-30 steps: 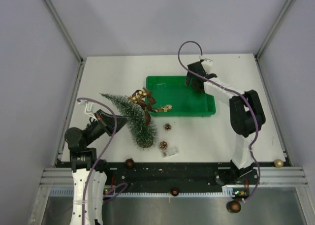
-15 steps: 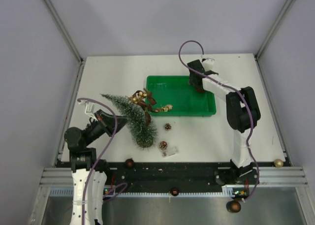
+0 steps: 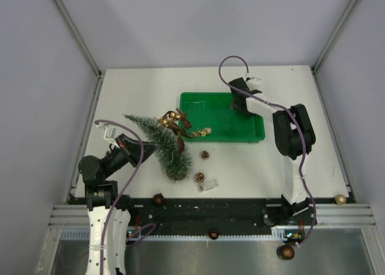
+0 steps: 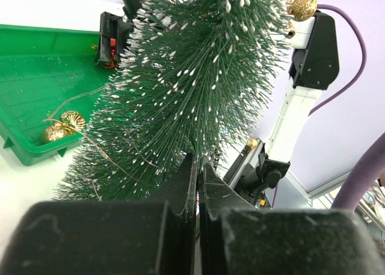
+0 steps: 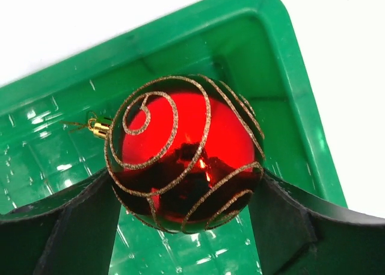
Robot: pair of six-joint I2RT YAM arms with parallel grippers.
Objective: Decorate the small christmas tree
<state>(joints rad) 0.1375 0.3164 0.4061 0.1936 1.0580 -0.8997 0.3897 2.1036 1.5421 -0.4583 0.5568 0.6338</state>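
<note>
Red glitter-swirled bauble (image 5: 183, 160) sits nipped between the right gripper's (image 3: 240, 101) fingers in the green tray's (image 3: 255, 135) far right corner, presumably for carrying to the small christmas tree (image 3: 161, 145), which the left gripper (image 4: 197, 166), clenched on its bristles, props tilted left of the tray, with gold bells (image 3: 204, 131) and pine cones (image 3: 205, 155) in between.

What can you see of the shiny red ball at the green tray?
The red ball is a glossy, mirror-like bauble, plastic or glass by its look, swirled with gold glitter lines. A small gold cap sticks out sideways. It sits in a corner of the green tray, with the right gripper touching both its sides.
</note>
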